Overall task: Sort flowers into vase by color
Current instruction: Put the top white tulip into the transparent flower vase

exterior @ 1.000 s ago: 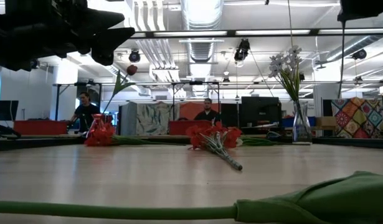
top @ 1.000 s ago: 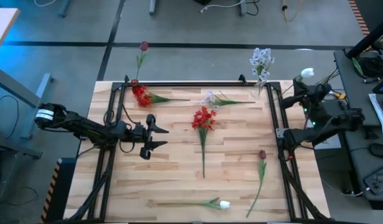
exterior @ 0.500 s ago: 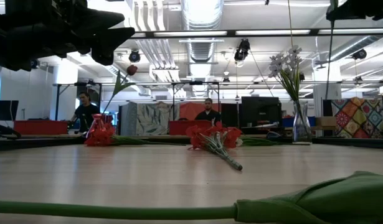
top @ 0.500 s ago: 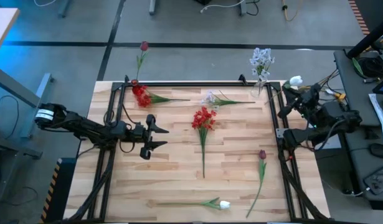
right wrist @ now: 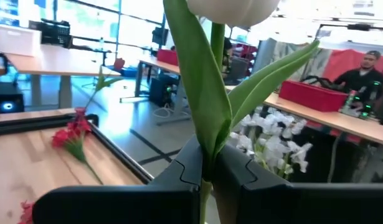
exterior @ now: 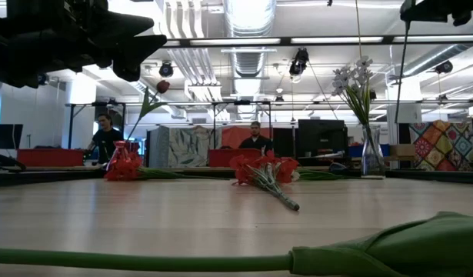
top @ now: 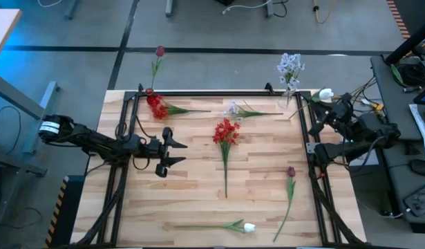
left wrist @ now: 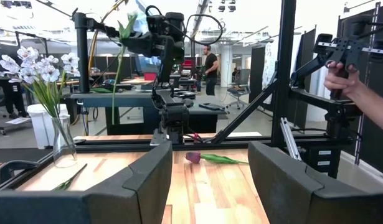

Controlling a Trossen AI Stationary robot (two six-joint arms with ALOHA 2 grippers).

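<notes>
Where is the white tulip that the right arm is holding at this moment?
In the high view, the white tulip is at the table's far right corner, held in the right end effector, just right of the vase with pale blue-white flowers.

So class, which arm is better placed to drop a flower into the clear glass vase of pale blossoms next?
The right: its tool already grips a white tulip beside the clear glass vase. The left tool hangs open and empty, far across the wooden table.
</notes>
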